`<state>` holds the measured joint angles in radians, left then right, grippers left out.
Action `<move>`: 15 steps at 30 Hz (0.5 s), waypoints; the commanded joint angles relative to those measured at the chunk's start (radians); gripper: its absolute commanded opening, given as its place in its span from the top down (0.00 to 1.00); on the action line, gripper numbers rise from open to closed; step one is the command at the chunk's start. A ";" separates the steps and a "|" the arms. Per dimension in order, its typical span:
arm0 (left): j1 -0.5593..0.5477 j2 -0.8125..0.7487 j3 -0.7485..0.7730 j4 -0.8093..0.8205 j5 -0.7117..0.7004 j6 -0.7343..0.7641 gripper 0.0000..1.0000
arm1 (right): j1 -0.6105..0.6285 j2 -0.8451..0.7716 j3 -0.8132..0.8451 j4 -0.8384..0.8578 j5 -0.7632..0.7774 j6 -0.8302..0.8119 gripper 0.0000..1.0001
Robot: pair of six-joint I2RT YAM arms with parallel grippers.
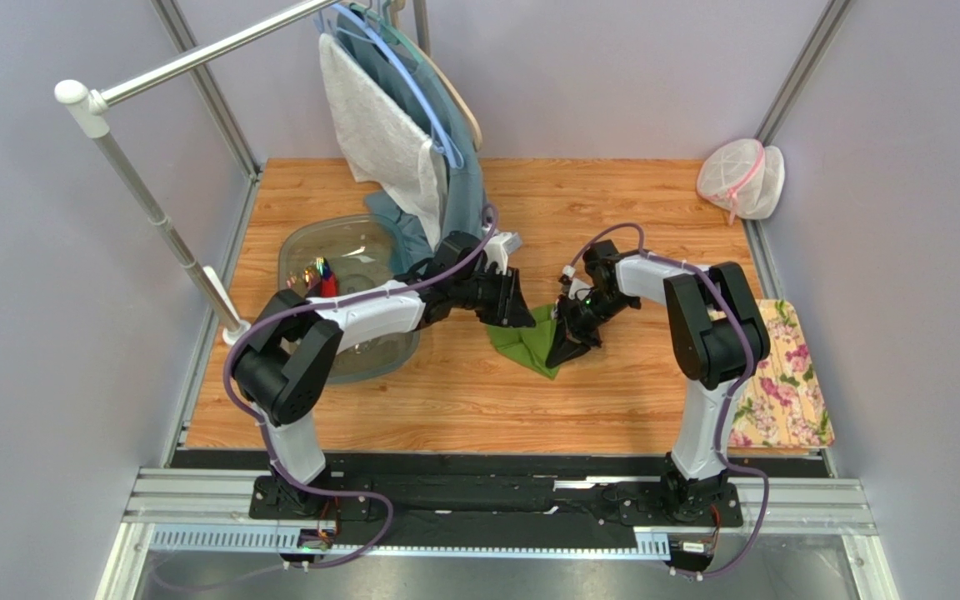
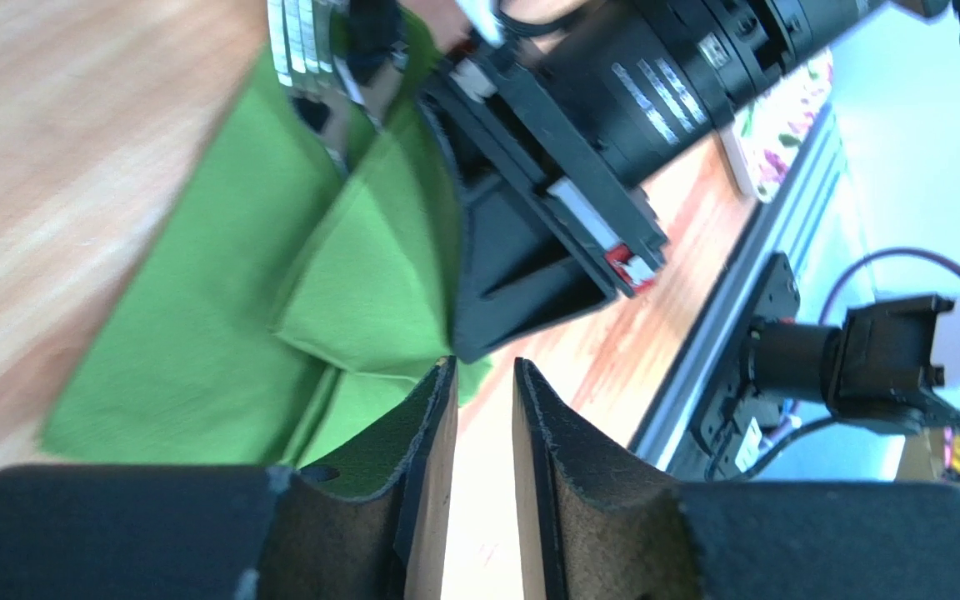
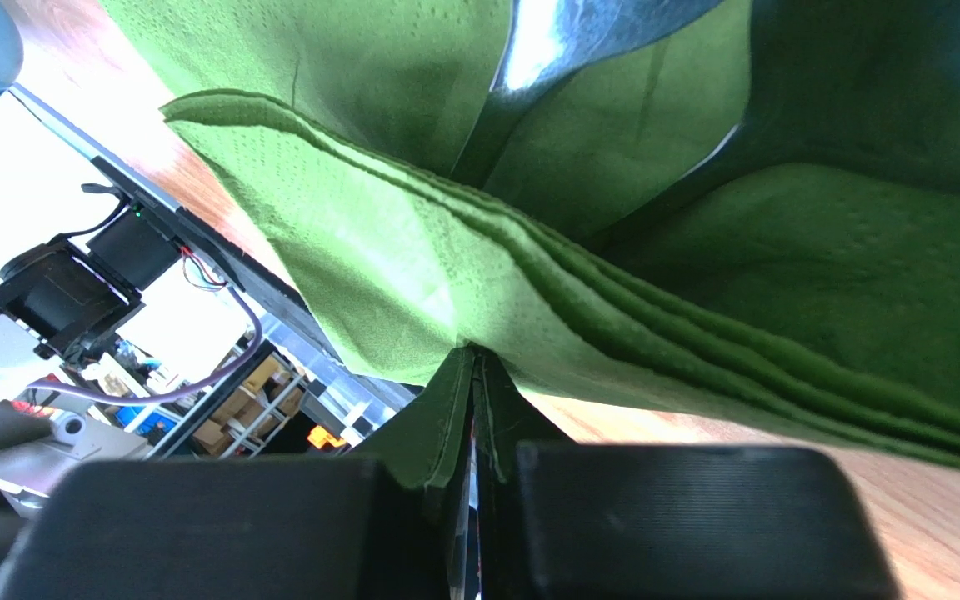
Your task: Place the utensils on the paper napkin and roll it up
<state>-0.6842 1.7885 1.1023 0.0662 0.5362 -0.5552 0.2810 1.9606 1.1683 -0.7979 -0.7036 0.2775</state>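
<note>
The wooden bench [image 1: 648, 213] sits inside a grey-walled cell. I see the paper napkin [image 1: 516, 340] lying crumpled at the middle of the frame, between my two arms. My right tool [image 3: 473, 365] is clamped on a folded edge of it, with green paper pinched between the fingers. My left tool [image 2: 485, 381] stands narrowly apart, bare wood showing through the gap, its tips at the napkin's edge. At the upper left of the left wrist view, metal utensils [image 2: 310, 50] lie on the napkin.

Paper napkin [image 1: 518, 345] between left claw [image 1: 526, 318], right claw [image 1: 564, 354]; tub [image 1: 366, 235] left.
</note>
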 commanded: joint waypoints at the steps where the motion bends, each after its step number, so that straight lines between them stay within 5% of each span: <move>1: -0.038 0.018 0.007 0.034 0.038 0.003 0.70 | 0.001 0.008 0.014 0.026 0.015 0.015 0.95; 15: -0.035 0.233 0.140 -0.120 -0.096 -0.035 0.94 | 0.001 -0.046 0.047 0.011 0.006 0.020 0.94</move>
<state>-0.7246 1.9942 1.1942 0.0216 0.4900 -0.5850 0.2810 1.9602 1.1683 -0.7944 -0.7040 0.2840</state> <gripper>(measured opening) 0.105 0.057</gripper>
